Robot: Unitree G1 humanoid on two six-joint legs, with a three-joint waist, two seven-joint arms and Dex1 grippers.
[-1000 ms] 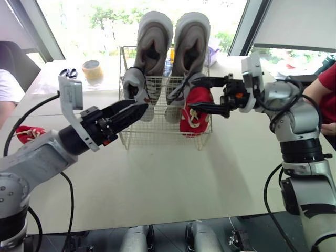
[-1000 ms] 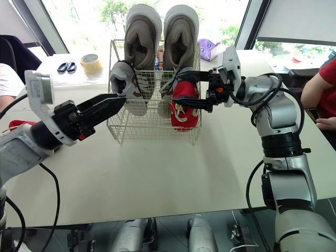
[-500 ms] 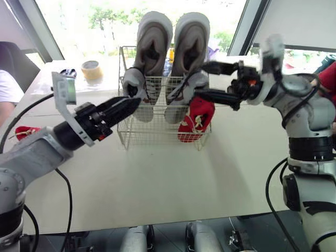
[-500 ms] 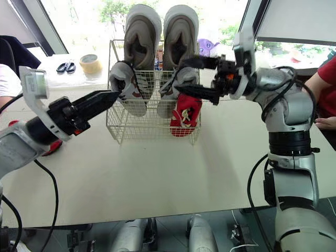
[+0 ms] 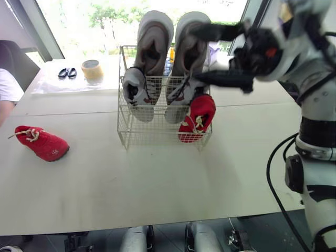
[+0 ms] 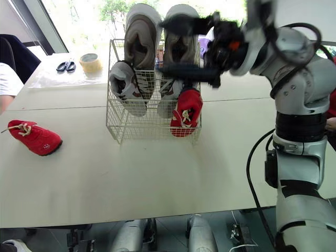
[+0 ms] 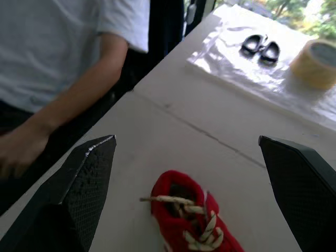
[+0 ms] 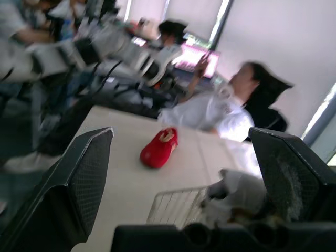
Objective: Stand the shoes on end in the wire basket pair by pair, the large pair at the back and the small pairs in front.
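Note:
The wire basket (image 5: 128, 137) stands mid-table. Two large grey shoes (image 5: 153, 38) stand on end at its back, and two small white-grey shoes (image 5: 137, 97) stand before them. A small red shoe (image 5: 196, 117) leans tilted in the front right corner. Its mate, the second red shoe (image 5: 43, 143), lies on the table at the far left. My right gripper (image 5: 195, 54) hangs open and empty above the basket's right side. In the left wrist view my left gripper (image 7: 187, 138) is open, and the loose red shoe (image 7: 190, 220) lies between its fingers' lines, untouched.
A tape roll (image 5: 92, 69) and scissors (image 5: 67, 72) lie at the back left on a clear sheet. A person in a white shirt (image 7: 52, 47) sits at the table's left edge, close to the loose shoe. Another person's red sleeve (image 6: 332, 105) is at the right.
My right gripper let go of the red shoe, which tipped over in the basket, then rose above it. My left arm pulled back to the left, out of the head views.

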